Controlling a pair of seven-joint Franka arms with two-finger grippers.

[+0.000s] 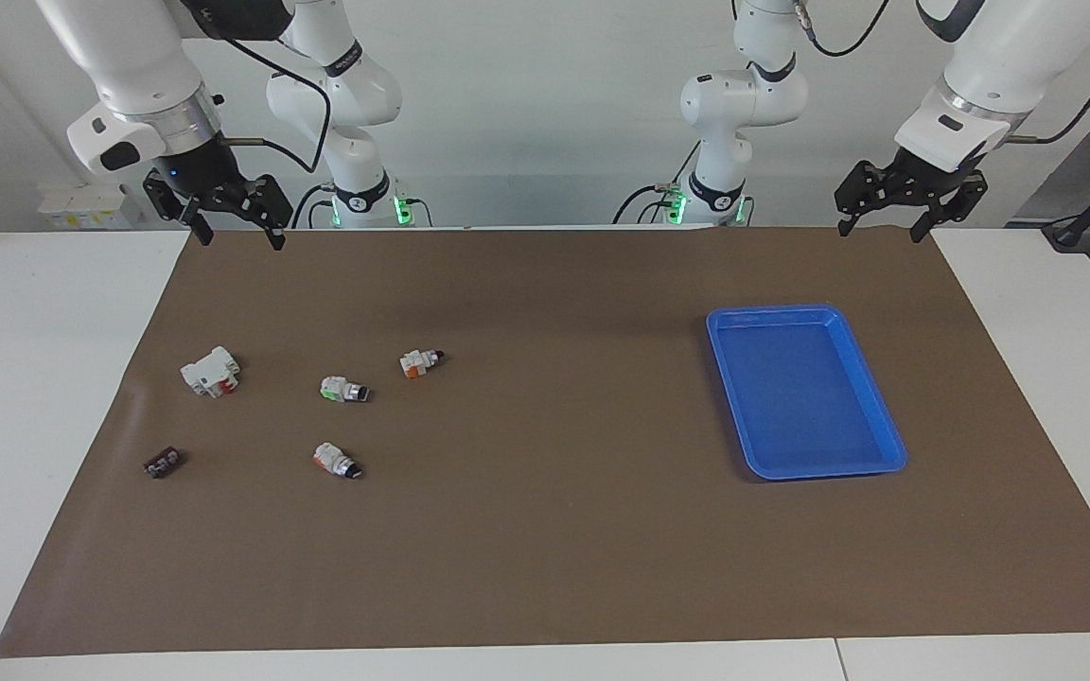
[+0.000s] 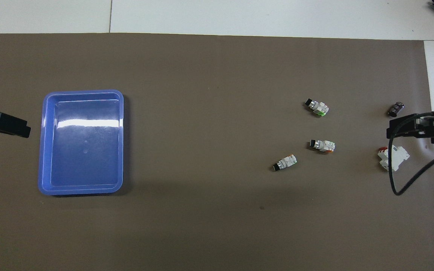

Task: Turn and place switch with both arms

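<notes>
The switch (image 1: 422,362), white with an orange block at one end and a black knob tip at the other, lies on its side on the brown mat; it also shows in the overhead view (image 2: 285,162). My right gripper (image 1: 235,230) hangs open and empty, high over the mat's edge at the right arm's end, well apart from the switch. It also shows in the overhead view (image 2: 395,130). My left gripper (image 1: 883,228) hangs open and empty over the mat's edge at the left arm's end. Both arms wait.
A green-ended switch (image 1: 344,389) and an orange-ended switch with a silver collar (image 1: 337,461) lie farther from the robots than the switch. A white and red block (image 1: 211,371) and a small dark part (image 1: 164,462) lie toward the right arm's end. A blue tray (image 1: 772,315) sits toward the left arm's end.
</notes>
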